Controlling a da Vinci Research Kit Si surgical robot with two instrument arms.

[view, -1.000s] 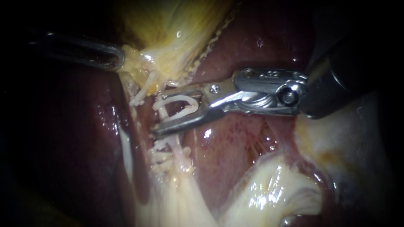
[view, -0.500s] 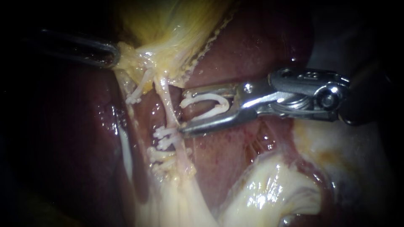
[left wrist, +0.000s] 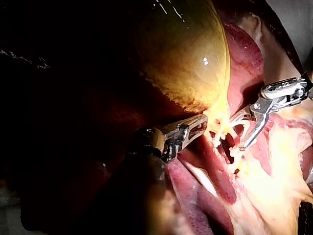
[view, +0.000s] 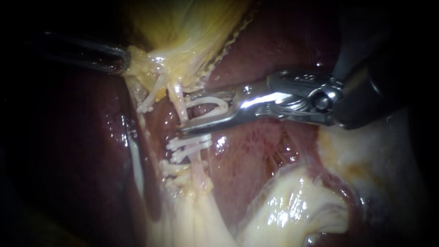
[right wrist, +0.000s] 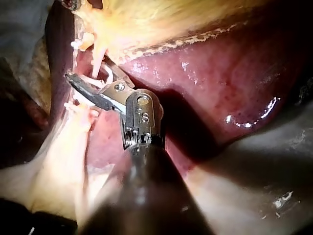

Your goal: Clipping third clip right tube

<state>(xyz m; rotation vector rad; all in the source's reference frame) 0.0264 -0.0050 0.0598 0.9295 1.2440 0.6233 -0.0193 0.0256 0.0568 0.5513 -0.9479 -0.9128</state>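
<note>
My right instrument [view: 183,114] holds a white clip [view: 218,104] tight in its jaws, and the right tube [view: 196,167] runs between them, just above another clip [view: 187,146] on it; my left instrument [view: 121,59] pinches the gallbladder [view: 183,36] at its yellow edge.

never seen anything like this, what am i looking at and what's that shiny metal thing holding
This is a surgical robot working on a pig's liver and gallbladder on a bench. One picture comes from an endoscope close to the tissue. The other two come from cameras on the two arms. Two thin instruments do the work. The left instrument grips the lower end of the yellowish gallbladder with its pincer. The right instrument, the shiny one, carries a white clip in its pincer, placed around a pale tube. Lower clips already sit on that tube, just beneath the pincer.
</note>
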